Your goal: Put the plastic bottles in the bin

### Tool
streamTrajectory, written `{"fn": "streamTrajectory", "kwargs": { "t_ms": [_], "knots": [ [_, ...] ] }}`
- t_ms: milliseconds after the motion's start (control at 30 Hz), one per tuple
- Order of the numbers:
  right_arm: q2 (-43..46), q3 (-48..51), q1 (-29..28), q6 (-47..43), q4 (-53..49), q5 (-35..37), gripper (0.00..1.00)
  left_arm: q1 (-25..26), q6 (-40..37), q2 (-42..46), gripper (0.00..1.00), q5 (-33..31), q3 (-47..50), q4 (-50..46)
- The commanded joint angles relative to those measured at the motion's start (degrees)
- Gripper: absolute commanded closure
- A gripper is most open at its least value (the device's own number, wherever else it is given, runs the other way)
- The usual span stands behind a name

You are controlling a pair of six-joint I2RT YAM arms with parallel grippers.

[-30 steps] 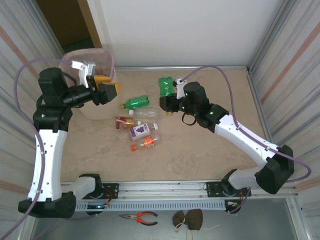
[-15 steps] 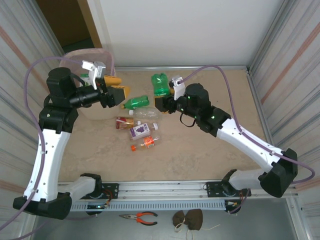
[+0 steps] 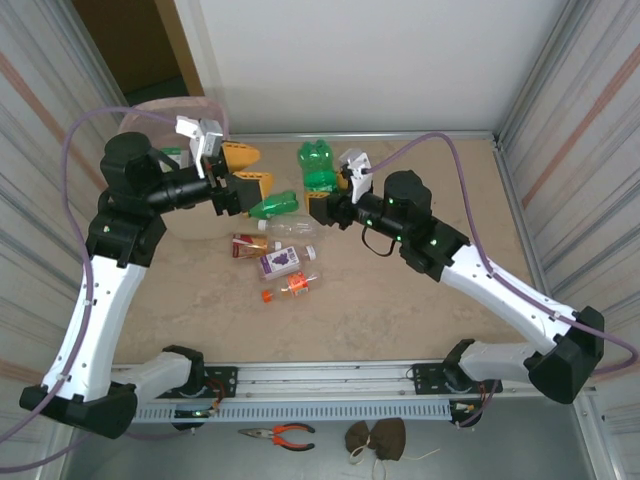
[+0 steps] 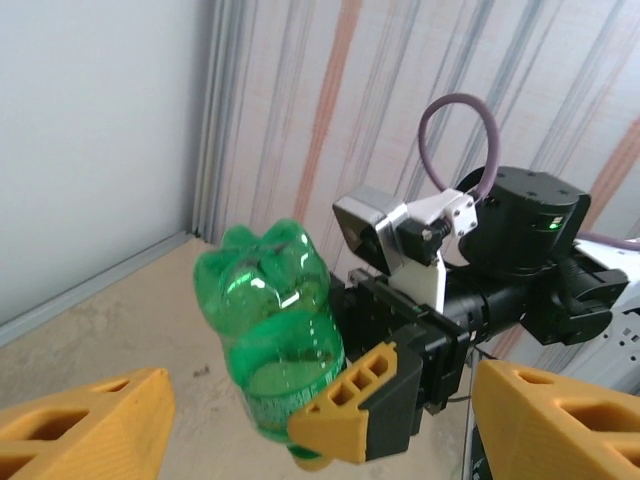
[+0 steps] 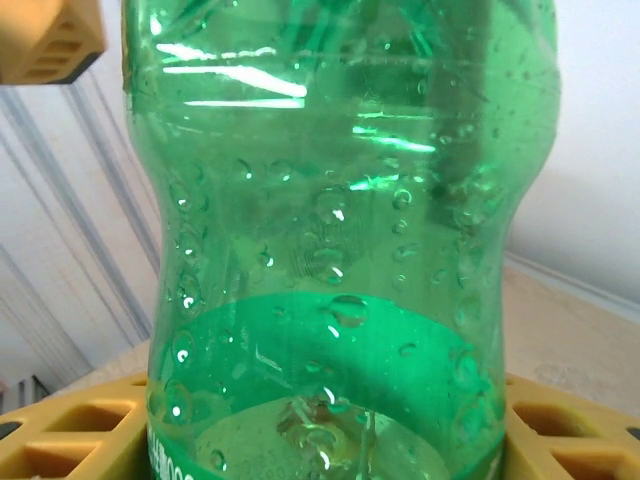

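My right gripper (image 3: 322, 192) is shut on a green plastic bottle (image 3: 318, 165), holding it upside down above the far middle of the table. The bottle (image 5: 340, 250) sits between my yellow fingers (image 5: 575, 440), and in the left wrist view it (image 4: 272, 320) hangs straight ahead. My left gripper (image 3: 247, 168) is open with nothing in it, just left of that bottle and facing it. The pink mesh bin (image 3: 150, 108) stands at the far left corner, partly hidden behind the left arm. Several more bottles lie on the table: a green one (image 3: 272, 206), a clear one (image 3: 292, 229), a red-labelled one (image 3: 255, 245), a purple-labelled one (image 3: 282, 262) and an orange-capped one (image 3: 290, 287).
Striped fabric curtains (image 3: 570, 110) close in both sides and a white wall stands at the back. Pliers (image 3: 280, 433) and a brown cloth (image 3: 376, 437) lie below the table's front rail.
The left gripper has swung right from over the bin toward the table's middle. The right gripper has carried the green bottle a little to the left, toward it.
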State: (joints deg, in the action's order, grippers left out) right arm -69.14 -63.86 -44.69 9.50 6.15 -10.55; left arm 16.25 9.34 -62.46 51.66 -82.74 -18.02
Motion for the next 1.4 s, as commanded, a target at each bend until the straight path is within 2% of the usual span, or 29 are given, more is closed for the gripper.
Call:
{"fn": "streamTrajectory", "kwargs": {
  "t_ms": [0,167,333,600,700,900,1033,1133,1267,1367],
  "knots": [
    [2.9,0.5,-0.7,-3.2,5.6,-3.3,0.49,1.8,1.7,-0.7,0.21,3.3,0.4,7.4],
    [3.9,0.4,-1.4,-3.4,8.8,-4.7,0.49,5.3,0.3,-2.7,0.19,5.5,-0.8,8.8],
    [4.2,0.1,-2.5,-4.7,12.2,-6.3,0.49,7.7,1.2,-4.5,0.18,2.3,-1.4,9.4],
    [3.5,-2.0,-4.1,-6.7,12.0,-7.4,0.49,11.9,1.6,-8.3,0.18,6.4,-2.4,12.3],
    [3.7,-2.1,-4.5,-7.2,11.8,-7.2,0.49,12.9,1.1,-9.2,0.23,6.4,-3.1,11.6],
    [3.8,-2.0,-4.7,-7.9,11.5,-6.6,0.49,13.5,0.6,-9.5,0.41,7.5,-2.8,12.4],
    [4.1,-1.8,-5.0,-8.2,10.9,-5.9,0.48,13.5,-0.7,-8.9,0.46,6.8,-2.9,11.5],
    [4.5,-1.9,-5.1,-8.2,9.9,-5.0,0.43,13.5,-3.1,-8.5,0.48,5.2,-3.7,9.0],
    [5.7,-1.6,-5.1,-8.2,8.0,-3.8,0.28,13.1,-7.9,-8.4,0.49,1.6,-6.6,2.6],
    [7.1,-1.5,-5.2,-8.3,4.9,-2.3,0.22,11.1,-9.2,-8.7,0.49,0.1,-8.8,-0.7]
  ]
}}
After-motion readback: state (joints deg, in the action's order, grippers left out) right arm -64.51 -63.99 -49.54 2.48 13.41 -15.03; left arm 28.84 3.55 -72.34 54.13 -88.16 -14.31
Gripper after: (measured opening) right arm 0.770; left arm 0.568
